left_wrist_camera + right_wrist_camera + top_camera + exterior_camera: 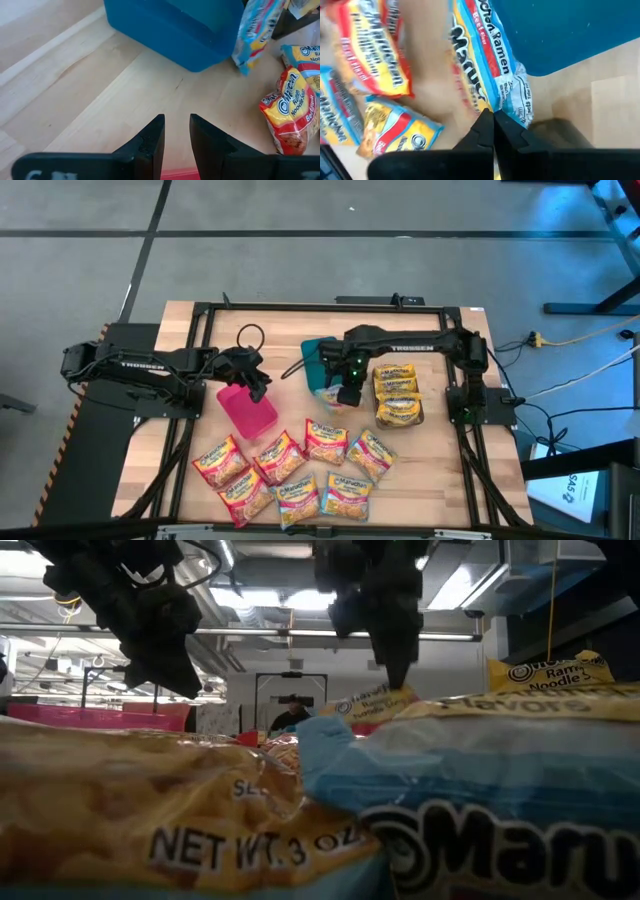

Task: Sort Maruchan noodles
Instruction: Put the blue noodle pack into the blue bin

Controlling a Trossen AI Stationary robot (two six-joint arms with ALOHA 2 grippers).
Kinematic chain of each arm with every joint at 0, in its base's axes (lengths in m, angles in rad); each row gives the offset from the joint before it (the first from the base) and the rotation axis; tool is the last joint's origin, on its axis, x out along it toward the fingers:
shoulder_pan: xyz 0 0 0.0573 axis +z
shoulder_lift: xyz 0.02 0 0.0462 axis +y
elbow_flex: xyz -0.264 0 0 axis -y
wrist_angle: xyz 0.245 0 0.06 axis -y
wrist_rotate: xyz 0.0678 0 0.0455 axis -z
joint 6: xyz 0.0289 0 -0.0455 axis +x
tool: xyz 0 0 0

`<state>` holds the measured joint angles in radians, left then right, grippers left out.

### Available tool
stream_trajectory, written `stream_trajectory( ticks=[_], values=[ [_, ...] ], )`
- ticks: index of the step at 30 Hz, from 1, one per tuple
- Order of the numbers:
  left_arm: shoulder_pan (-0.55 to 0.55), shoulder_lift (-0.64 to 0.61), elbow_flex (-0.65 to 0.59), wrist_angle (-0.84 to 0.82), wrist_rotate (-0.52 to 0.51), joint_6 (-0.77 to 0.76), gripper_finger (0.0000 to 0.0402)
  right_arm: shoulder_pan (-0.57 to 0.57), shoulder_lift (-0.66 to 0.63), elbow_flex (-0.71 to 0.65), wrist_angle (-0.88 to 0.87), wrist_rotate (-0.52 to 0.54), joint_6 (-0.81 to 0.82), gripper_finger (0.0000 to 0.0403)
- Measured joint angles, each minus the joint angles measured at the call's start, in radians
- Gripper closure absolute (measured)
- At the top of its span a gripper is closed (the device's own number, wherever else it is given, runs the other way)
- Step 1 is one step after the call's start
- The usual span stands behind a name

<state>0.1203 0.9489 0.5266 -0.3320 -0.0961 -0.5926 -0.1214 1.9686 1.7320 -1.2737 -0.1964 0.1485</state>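
Yellow-wrapped Maruchan noodles (pixel 397 394) sit in a row inside a dark bin under the right arm, so one colour looks partly gathered, while a loose spread of red and blue packets (pixel 300 470) near the front edge is unsorted; by my reckoning most of the job remains. A pink bin (pixel 246 409) and a teal bin (pixel 315 360) stand mid-counter. The right claw (pixel 347 394) hovers just beside the teal bin, its jaws pinched together on the crimped edge of a light-blue packet (pixel 487 65), which hangs beside the bin's wall. The left claw (pixel 258 378) waits above the pink bin, jaws parted and holding nothing.
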Motion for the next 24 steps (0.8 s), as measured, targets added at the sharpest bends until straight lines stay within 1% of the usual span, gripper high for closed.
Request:
stream_trajectory(
  ticks=[3, 8, 13, 15, 17, 22, 24],
  values=[
    [0.000, 0.000, 0.000, 0.000, -0.016, 0.000, 0.0317, 0.006, 0.000, 0.074, -0.050, 0.016, -0.025, 0.0402],
    [0.000, 0.000, 0.000, 0.000, -0.026, 0.000, 0.0317, 0.002, -0.002, 0.194, -0.070, 0.071, -0.049, 0.0402],
    [0.000, 0.000, 0.000, -0.001, -0.026, 0.000, 0.0317, -0.002, -0.002, 0.283, -0.059, 0.173, -0.076, 0.0402],
    [0.000, 0.000, 0.000, -0.001, -0.026, -0.001, 0.0317, -0.010, -0.002, 0.300, -0.040, 0.227, -0.079, 0.0402],
    [0.000, 0.000, 0.000, -0.002, -0.025, -0.001, 0.0317, -0.024, -0.003, 0.301, 0.001, 0.258, -0.081, 0.0403],
    [-0.001, 0.000, 0.000, -0.011, -0.023, -0.001, 0.0317, -0.078, 0.006, 0.301, 0.063, 0.299, -0.107, 0.0403],
    [-0.001, 0.001, 0.000, -0.019, -0.022, -0.002, 0.0317, -0.107, 0.012, 0.298, 0.068, 0.298, -0.114, 0.0403]
  ],
)
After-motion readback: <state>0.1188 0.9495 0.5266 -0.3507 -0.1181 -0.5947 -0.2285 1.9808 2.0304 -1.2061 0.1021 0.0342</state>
